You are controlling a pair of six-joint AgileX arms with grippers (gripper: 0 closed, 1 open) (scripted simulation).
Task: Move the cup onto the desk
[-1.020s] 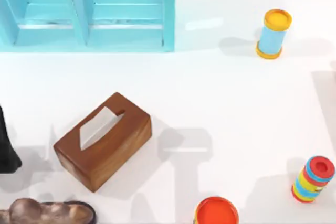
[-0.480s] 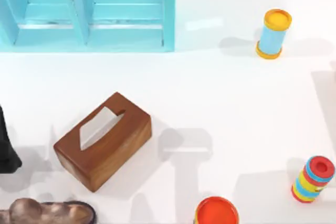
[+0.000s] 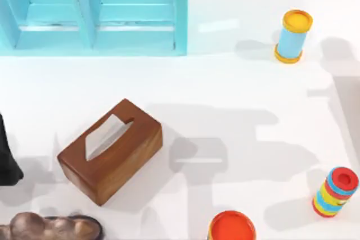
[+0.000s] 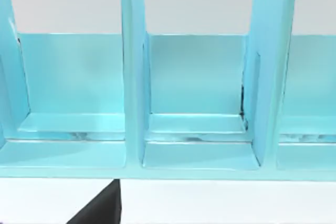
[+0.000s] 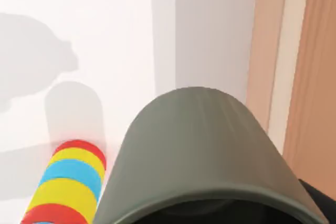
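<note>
Cup in transit, carried by right arm; not yet set on desk.

The cup [image 5: 205,156] sat close under the right wrist camera, apparently held, though finger spread could not be told. Striped cylinder [image 5: 65,182] stood just beside it, the desk [image 5: 79,35] below. Next: lower onto bare surface, release. Left arm idle facing the shelf unit [image 4: 199,77].

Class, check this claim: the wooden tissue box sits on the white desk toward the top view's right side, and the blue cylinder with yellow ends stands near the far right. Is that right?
Not quite. The top view shows the wooden tissue box on the desk's left side, not its right. The rest holds: the blue cylinder with yellow ends stands near the far right.
</note>
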